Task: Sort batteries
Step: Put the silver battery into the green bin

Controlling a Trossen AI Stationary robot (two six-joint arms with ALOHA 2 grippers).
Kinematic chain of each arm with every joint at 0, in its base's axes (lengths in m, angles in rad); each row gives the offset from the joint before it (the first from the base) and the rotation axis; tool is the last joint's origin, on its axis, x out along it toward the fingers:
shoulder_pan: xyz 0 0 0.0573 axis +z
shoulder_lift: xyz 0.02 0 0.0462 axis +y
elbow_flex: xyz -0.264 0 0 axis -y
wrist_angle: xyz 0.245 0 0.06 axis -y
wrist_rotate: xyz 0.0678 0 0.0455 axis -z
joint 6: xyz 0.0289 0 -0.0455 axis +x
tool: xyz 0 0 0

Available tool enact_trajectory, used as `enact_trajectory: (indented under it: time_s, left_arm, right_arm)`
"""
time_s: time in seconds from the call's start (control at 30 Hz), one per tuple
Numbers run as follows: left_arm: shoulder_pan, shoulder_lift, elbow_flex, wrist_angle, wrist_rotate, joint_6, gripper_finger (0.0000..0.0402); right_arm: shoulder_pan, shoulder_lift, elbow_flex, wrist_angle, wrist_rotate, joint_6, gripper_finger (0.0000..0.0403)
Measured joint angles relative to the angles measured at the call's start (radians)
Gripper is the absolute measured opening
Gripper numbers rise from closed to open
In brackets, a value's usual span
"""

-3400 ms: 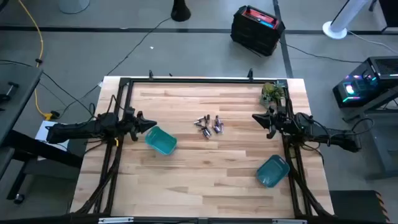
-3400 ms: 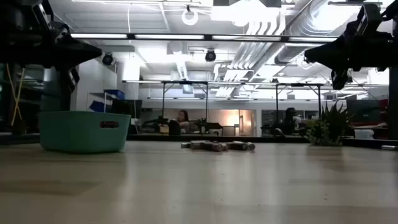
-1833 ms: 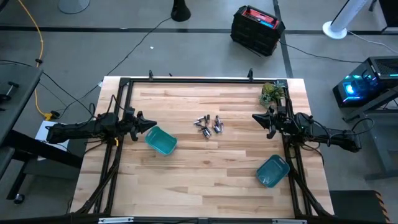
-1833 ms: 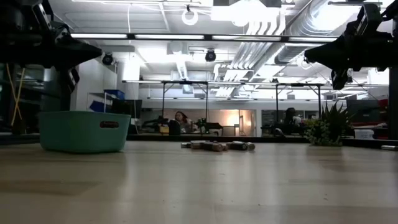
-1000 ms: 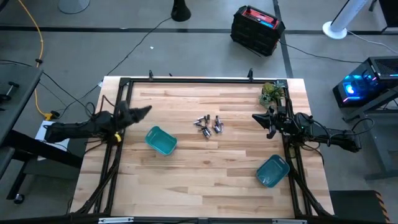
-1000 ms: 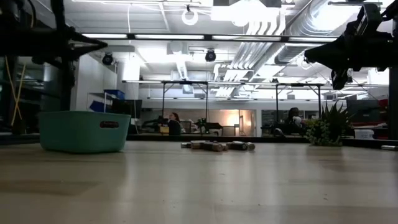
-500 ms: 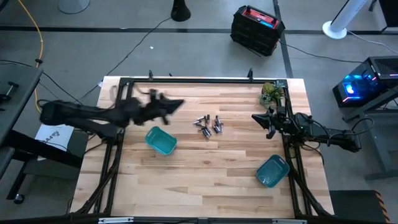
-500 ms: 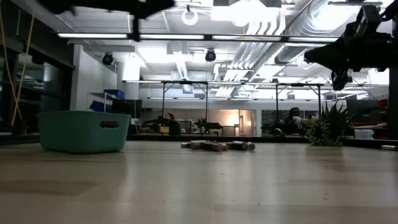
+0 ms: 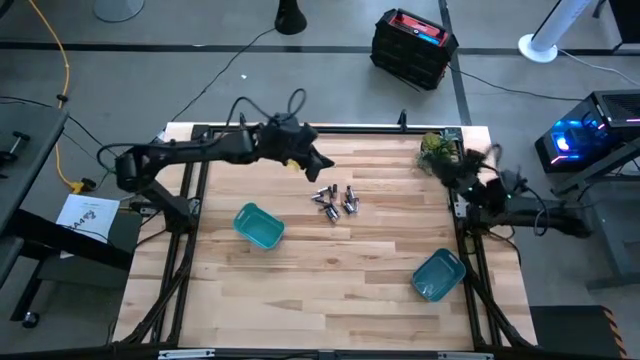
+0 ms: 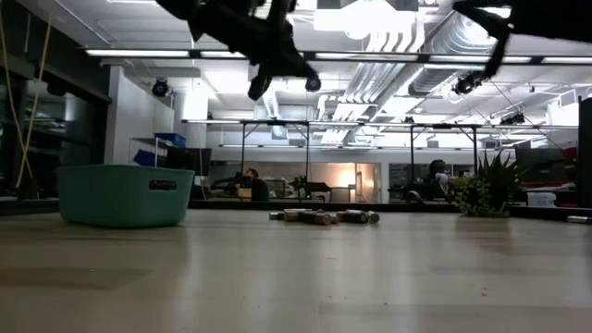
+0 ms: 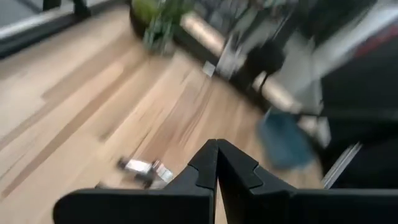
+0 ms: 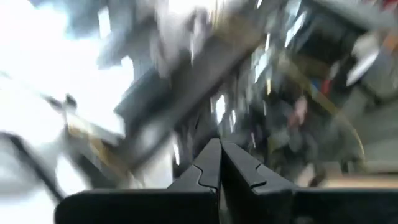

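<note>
Several small silvery batteries (image 9: 335, 200) lie in a loose cluster on the wooden table's middle, far half; they also show in the low view (image 10: 324, 216) and the left wrist view (image 11: 146, 169). My left gripper (image 9: 322, 170) hangs shut in the air just far-left of the cluster, high above the table (image 10: 259, 85), with its fingertips closed together (image 11: 216, 148). My right gripper (image 9: 462, 170) is shut (image 12: 219, 148), raised near the table's right edge (image 10: 490, 42), and its wrist view is blurred.
One teal bin (image 9: 259, 226) stands left of centre, also seen as a teal bin (image 10: 125, 194) in the low view. A second teal bin (image 9: 438, 274) sits near the right near corner. A small plant (image 9: 436, 148) stands at the far right corner. A black frame edges the table.
My left arm has swung from the table's left edge toward its far middle, rising as it went, and now hangs above the batteries' far-left side. In the last half second my right gripper has risen and tipped upward near the right edge. The batteries and bins have stayed put.
</note>
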Motion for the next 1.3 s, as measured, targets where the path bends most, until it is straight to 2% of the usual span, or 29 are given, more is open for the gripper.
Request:
enact_trajectory:
  time_s: [0.1, 0.2, 0.37, 0.5, 0.57, 0.73, 0.87, 1.17, 1.3]
  left_arm:
    - [0.009, 0.030, 0.023, -0.112, 0.004, 0.106, 0.0000]
    - [0.019, 0.057, 0.018, -0.236, -0.002, 0.180, 0.0002]
    - [0.020, 0.110, 0.014, -0.332, -0.013, 0.284, 0.0029]
    - [0.019, 0.180, 0.014, -0.304, -0.031, 0.382, 0.0081]
    - [0.019, 0.219, 0.014, -0.291, -0.032, 0.431, 0.0113]
    - [0.017, 0.318, 0.038, -0.266, -0.068, 0.530, 0.0187]
    - [0.016, 0.361, 0.069, -0.261, -0.126, 0.569, 0.0219]
    - [0.013, 0.449, 0.087, -0.251, -0.129, 0.581, 0.0213]
    - [0.003, 0.482, 0.088, -0.196, -0.210, 0.570, 0.0198]
  right_arm:
    - [0.010, 0.223, 0.185, -0.255, -0.147, -0.124, 0.0000]
    - [0.010, 0.420, 0.344, -0.512, -0.222, -0.249, 0.0000]
    - [-0.019, 0.675, 0.546, -0.785, -0.163, -0.260, 0.0002]
    - [-0.053, 0.800, 0.680, -0.933, -0.171, -0.259, 0.0026]
    - [-0.061, 0.833, 0.744, -0.986, -0.165, -0.260, 0.0049]
    - [-0.064, 0.856, 0.898, -1.179, -0.049, -0.275, 0.0110]
    - [-0.063, 0.834, 0.973, -1.271, 0.001, -0.261, 0.0138]
    - [-0.063, 0.793, 1.015, -1.355, 0.039, -0.259, 0.0140]
    - [-0.063, 0.793, 1.015, -1.384, 0.047, -0.260, 0.0140]
